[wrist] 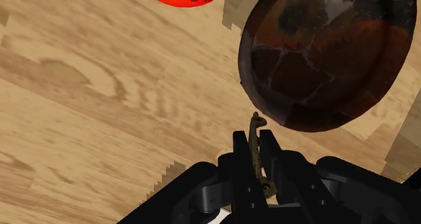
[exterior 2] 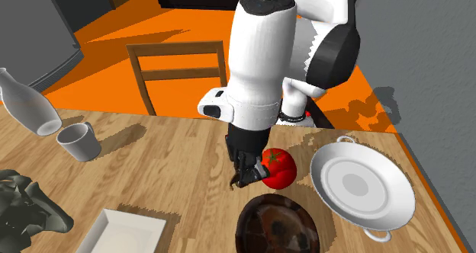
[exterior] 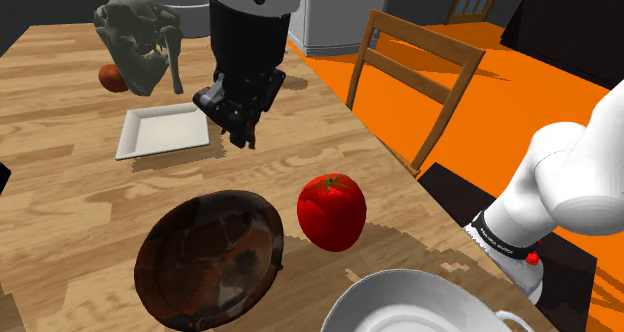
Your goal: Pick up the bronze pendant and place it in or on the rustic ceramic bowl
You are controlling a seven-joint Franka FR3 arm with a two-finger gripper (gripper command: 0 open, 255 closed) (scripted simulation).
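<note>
1. Shoulder view, nearest, at the 6 o'clock edge: a white pan (exterior: 420,305) on the wood table (exterior: 60,210).
2. Bowl (exterior: 210,260): dark brown with pale crackle lines. It stands on the table at 9 o'clock of the pan, apart from it.
3. Tomato (exterior: 332,212): red with a green top, at 3 o'clock of the bowl and just beside its rim.
4. Gripper (exterior: 243,135): at 12 o'clock of the bowl and farther back, raised off the table and pointing down. The fingers are closed tight on the pendant.
5. Pendant (wrist: 254,145): a thin bronze strand pinched between the two fingers in the wrist view, sticking out a little past the tips. It is held off the table, not in the bowl. In that view the bowl lies just ahead of the fingertips, and the strand's tip meets its rim line.
6. Tray (exterior: 163,130): white and square, flat on the table at 9 o'clock of the gripper.
7. Figure (exterior: 140,40): grey-green, at 12 o'clock of the tray, farther back.
8. Chair (exterior: 420,70): wooden, at 2 o'clock of the gripper, at the table's right edge on an orange floor.
</note>
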